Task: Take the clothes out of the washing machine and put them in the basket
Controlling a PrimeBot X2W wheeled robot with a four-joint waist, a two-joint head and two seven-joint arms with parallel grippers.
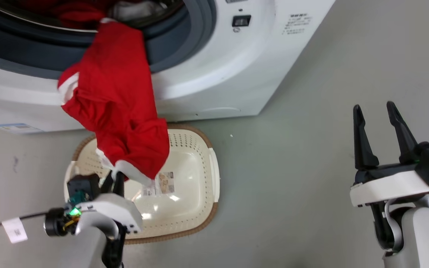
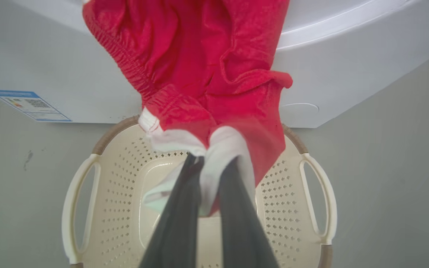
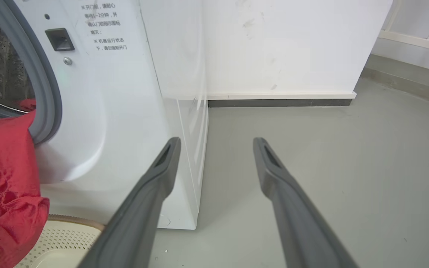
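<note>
Left gripper (image 2: 211, 160) clamped on one red garment (image 2: 214, 74), white hem, above one basket (image 2: 88, 193). Second garment (image 1: 75, 15) inside one washer (image 1: 218, 85). Right gripper (image 1: 379, 111) spread wide, empty.

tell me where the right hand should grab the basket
Probably the basket by its side handle nearest the right hand, from above on that side: it's an open loop to hook, while the red garment and left hand hang over the other side.

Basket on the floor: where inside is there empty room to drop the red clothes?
The cream perforated plastic basket has a bare bottom from its paper label to the right-hand handle. Its left side is crowded: the red fabric garment hangs there, pinched by the left gripper.
</note>
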